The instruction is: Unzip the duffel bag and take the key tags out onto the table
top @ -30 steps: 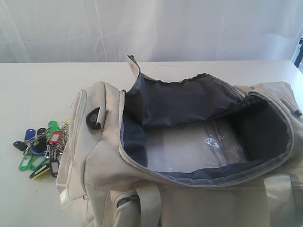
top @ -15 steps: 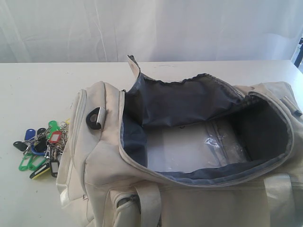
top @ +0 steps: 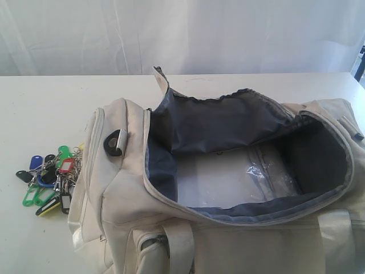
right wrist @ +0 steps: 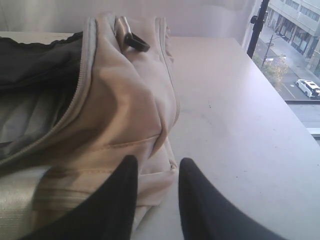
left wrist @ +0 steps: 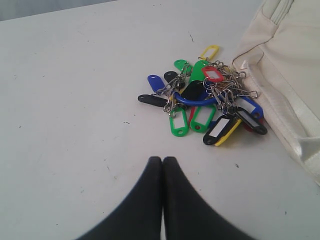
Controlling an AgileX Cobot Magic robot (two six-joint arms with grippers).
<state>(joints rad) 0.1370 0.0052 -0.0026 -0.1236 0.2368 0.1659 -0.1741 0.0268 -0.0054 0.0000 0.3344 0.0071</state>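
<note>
The cream-beige duffel bag (top: 228,188) lies unzipped on the white table (top: 45,114), its grey lining and a clear plastic sleeve showing inside. The bunch of key tags (top: 50,180) rests on the table just off the bag's left end. In the left wrist view the key tags (left wrist: 205,102) lie beside the duffel bag (left wrist: 290,65), a short way ahead of my left gripper (left wrist: 162,160), which is shut on nothing. My right gripper (right wrist: 158,165) stands open beside the other end of the duffel bag (right wrist: 120,100), nothing held. Neither gripper shows in the exterior view.
A white curtain (top: 182,34) hangs behind the table. The table's right edge (right wrist: 280,100) runs near a window with a street below. A black strap ring (top: 116,141) sits on the bag's left end.
</note>
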